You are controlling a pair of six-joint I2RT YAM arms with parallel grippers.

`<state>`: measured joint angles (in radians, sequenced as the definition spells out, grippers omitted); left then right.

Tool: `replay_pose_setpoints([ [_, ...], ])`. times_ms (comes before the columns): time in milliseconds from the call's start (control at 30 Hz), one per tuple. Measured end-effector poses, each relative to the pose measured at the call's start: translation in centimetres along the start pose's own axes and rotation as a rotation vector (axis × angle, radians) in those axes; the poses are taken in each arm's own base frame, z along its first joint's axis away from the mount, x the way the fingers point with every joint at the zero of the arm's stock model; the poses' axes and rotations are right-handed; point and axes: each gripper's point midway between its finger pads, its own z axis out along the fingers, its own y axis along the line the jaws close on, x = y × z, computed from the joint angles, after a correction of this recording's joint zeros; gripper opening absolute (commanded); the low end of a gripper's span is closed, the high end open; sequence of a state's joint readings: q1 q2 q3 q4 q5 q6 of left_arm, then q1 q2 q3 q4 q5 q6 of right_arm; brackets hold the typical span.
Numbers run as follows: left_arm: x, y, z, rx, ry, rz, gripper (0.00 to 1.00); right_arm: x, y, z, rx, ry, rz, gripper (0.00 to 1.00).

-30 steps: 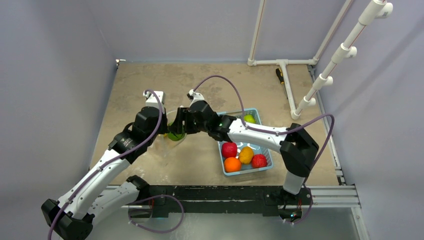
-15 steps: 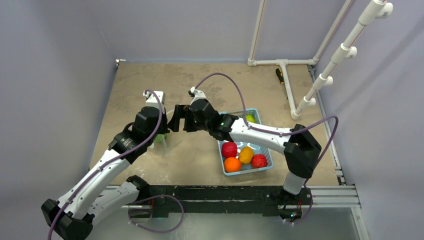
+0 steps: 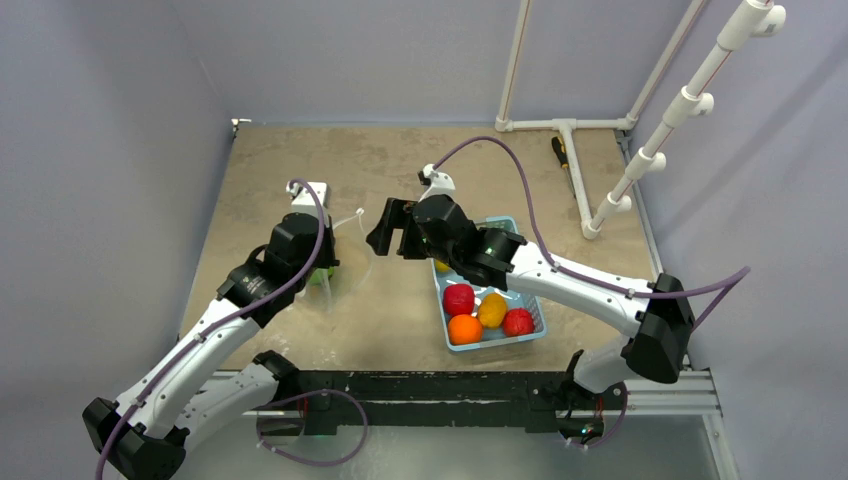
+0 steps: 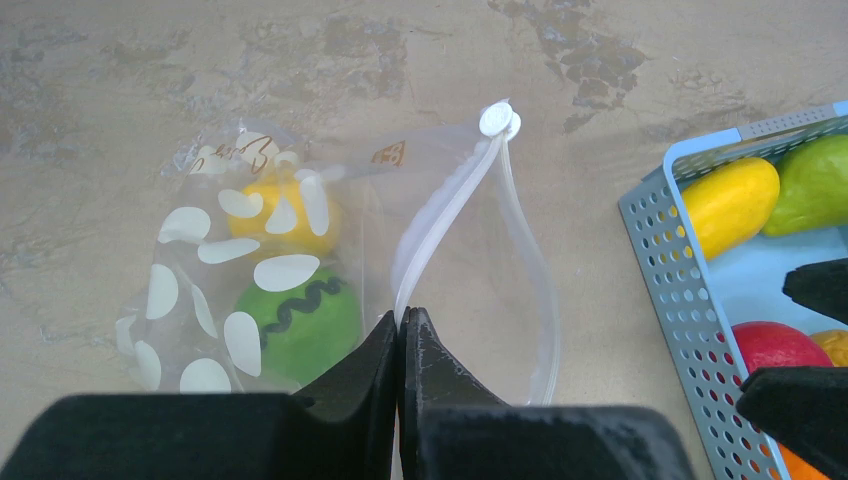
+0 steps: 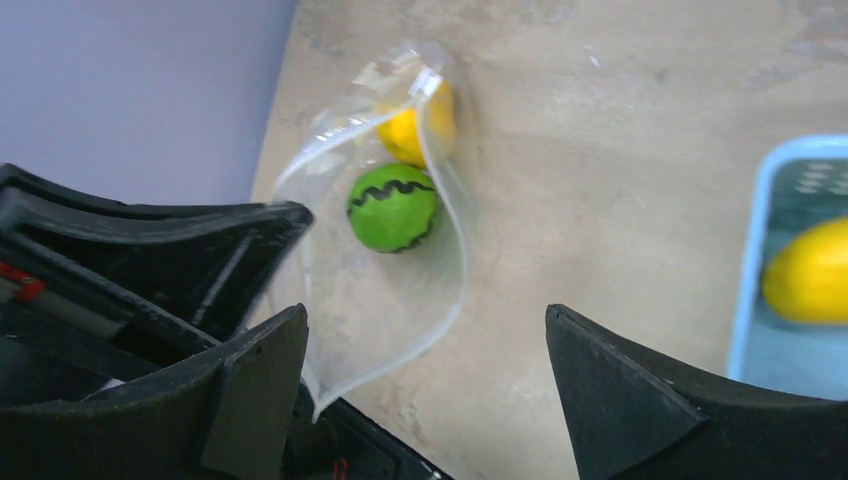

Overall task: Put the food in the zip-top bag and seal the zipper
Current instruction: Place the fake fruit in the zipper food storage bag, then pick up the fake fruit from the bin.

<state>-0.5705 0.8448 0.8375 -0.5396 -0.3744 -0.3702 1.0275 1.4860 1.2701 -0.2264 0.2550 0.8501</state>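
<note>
The zip-top bag [image 4: 250, 290] is held upright by my left gripper with its mouth open. A green fruit [image 4: 300, 320] and a yellow fruit [image 4: 285, 215] sit inside it. My left gripper [image 4: 402, 325] is shut on the zipper [image 4: 450, 210] at the mouth's left edge. In the top view it [image 3: 322, 262] is at the bag [image 3: 345, 245]. My right gripper [image 5: 425, 350] is open and empty, above the table between the bag [image 5: 380, 230] and the basket. In the top view it [image 3: 385, 228] hangs right of the bag. Several fruits remain in the basket, among them red [image 3: 458, 298], orange [image 3: 464, 328] and yellow [image 4: 728, 205].
The light-blue basket [image 3: 536, 318] stands right of the bag, under the right arm. A white pipe frame [image 3: 570, 125] and a black-handled tool [image 3: 560, 152] lie at the back right. Grey walls close in the left and back.
My right gripper has pulled out of the bag's mouth and moved right, towards the basket, leaving the green fruit in the bag. The left gripper has kept its hold.
</note>
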Motion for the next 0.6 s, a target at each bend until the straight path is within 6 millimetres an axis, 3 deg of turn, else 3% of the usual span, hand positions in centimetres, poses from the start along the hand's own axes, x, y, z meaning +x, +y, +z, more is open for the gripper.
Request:
replay_pose_setpoints([
  [333, 0.0, 0.0, 0.0, -0.001, 0.002, 0.001, 0.00, 1.5, -5.7, -3.0, 0.210, 0.032, 0.004, 0.82],
  [600, 0.1, 0.0, 0.1, -0.002, 0.007, 0.003, 0.00, 4.8, -11.2, -5.7, 0.384, 0.107, 0.021, 0.75],
])
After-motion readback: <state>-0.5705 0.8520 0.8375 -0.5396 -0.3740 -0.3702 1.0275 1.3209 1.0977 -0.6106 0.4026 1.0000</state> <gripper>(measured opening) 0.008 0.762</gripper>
